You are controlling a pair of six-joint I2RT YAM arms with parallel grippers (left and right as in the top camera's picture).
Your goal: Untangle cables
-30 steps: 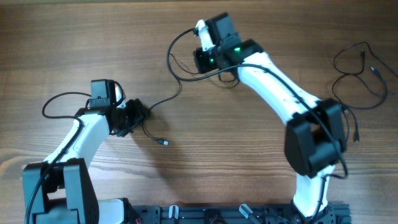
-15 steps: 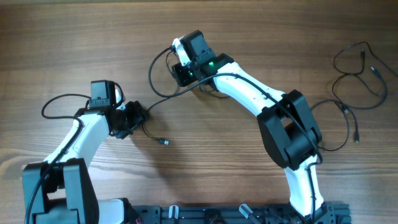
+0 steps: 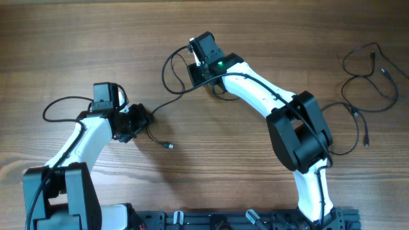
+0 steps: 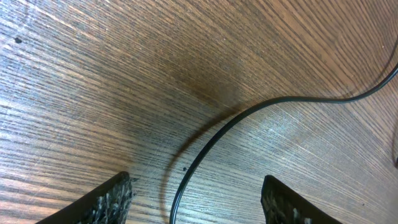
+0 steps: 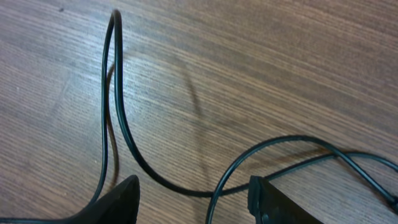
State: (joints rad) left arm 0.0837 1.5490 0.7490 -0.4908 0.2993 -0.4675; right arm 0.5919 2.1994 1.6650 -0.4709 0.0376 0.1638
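A thin black cable (image 3: 167, 69) lies on the wooden table, looping under my right gripper (image 3: 197, 69) and running down-left to my left gripper (image 3: 144, 119); its plug end (image 3: 167, 146) lies free below. In the left wrist view the left gripper (image 4: 198, 186) is open, low over the table, with the cable (image 4: 205, 149) passing between its fingers (image 4: 112, 200). In the right wrist view the right gripper (image 5: 194, 186) is open, with curves of the cable (image 5: 124, 130) between and beside its fingers (image 5: 121, 202).
A second black cable (image 3: 370, 76) lies in loose loops at the far right of the table, one end (image 3: 366, 140) trailing down. The left arm's own lead (image 3: 61, 105) arcs out to the left.
The right gripper swung left along the far side of the table, then came back slightly right; the cable loop beside it shifted with it. The left arm has not moved.
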